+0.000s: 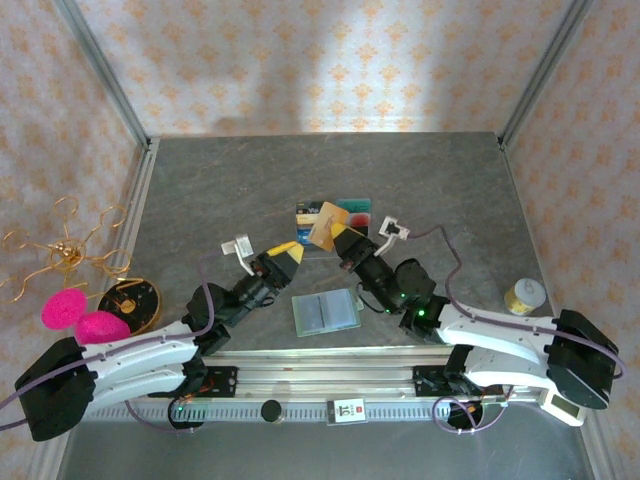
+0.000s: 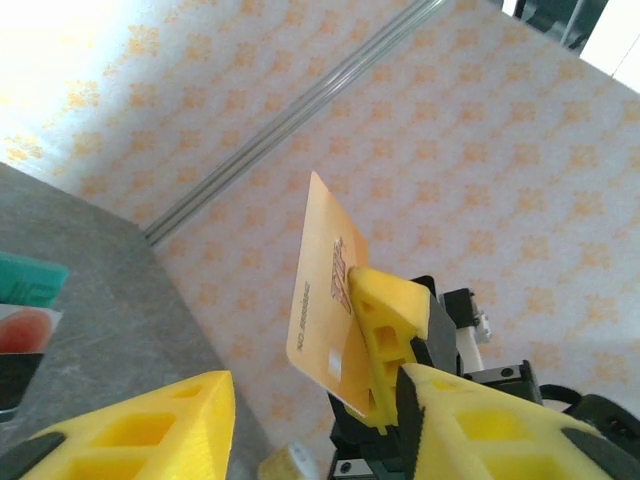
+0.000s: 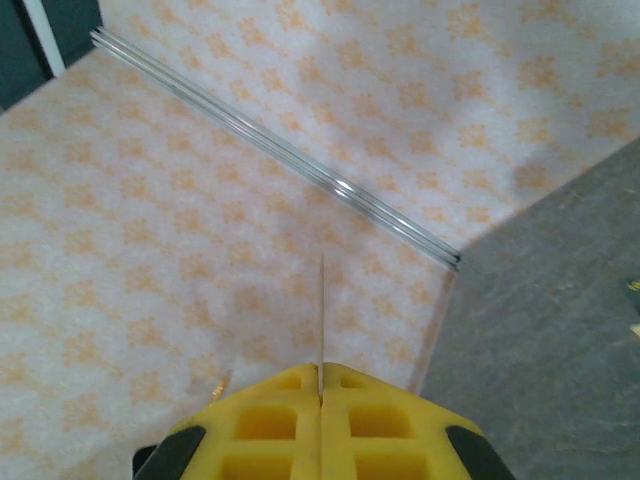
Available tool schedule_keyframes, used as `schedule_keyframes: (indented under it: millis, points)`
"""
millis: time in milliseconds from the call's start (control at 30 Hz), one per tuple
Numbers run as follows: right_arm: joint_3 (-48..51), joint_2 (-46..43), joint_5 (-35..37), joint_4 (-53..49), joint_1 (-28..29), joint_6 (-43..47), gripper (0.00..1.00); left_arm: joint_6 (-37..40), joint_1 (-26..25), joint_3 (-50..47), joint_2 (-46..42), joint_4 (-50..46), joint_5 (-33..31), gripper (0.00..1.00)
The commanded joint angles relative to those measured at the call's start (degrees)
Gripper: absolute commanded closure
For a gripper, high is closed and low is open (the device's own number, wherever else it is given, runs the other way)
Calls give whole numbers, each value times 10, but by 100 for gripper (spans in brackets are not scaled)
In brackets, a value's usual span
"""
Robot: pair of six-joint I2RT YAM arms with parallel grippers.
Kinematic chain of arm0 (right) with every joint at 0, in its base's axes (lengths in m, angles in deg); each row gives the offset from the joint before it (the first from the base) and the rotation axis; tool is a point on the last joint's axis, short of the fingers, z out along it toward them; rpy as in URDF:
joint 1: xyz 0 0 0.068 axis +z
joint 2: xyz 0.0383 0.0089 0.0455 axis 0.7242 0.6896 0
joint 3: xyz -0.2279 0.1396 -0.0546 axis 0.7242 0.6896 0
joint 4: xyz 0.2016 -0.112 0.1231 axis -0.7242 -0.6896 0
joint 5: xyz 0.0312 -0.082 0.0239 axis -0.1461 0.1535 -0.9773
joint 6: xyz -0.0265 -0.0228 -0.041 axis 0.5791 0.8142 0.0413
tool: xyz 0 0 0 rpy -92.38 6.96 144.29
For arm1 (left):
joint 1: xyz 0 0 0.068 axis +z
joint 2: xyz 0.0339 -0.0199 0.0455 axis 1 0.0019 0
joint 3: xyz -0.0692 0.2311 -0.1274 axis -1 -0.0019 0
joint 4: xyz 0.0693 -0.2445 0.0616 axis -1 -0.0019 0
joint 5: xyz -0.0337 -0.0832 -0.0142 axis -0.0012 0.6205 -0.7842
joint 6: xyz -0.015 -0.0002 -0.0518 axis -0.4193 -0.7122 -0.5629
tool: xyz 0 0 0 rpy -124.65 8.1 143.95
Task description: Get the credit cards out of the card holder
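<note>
Left pincer (image 1: 288, 254): one, hanging with fingers spread, gripping nothing.
Card holder (image 1: 326, 311): one, lying unfolded and flat on the table (image 1: 200, 200) between the two arms; pocket contents too small to tell.
Right pincer (image 1: 340, 238): one, pinching one orange card (image 1: 323, 228) off the table.
Loose cards (image 1: 340, 212): at least three, lying overlapped just behind the pincers.
</note>
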Motion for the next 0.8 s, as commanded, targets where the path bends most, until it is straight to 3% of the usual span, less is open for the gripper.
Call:
schedule_keyframes:
  millis: [0, 367, 700, 767]
  points:
    - [-34, 17, -3, 57, 7, 1, 100, -10, 5, -2, 5, 71, 0, 62]
    - [-58, 50, -13, 81, 31, 5, 100, -32, 5, -7, 38, 157, 25, 62]
    - [-67, 87, -23, 67, 48, 11, 100, -22, 9, 2, 37, 153, 24, 84]
    - [-63, 92, -24, 67, 48, 7, 100, -19, 10, 7, 35, 148, 31, 93]
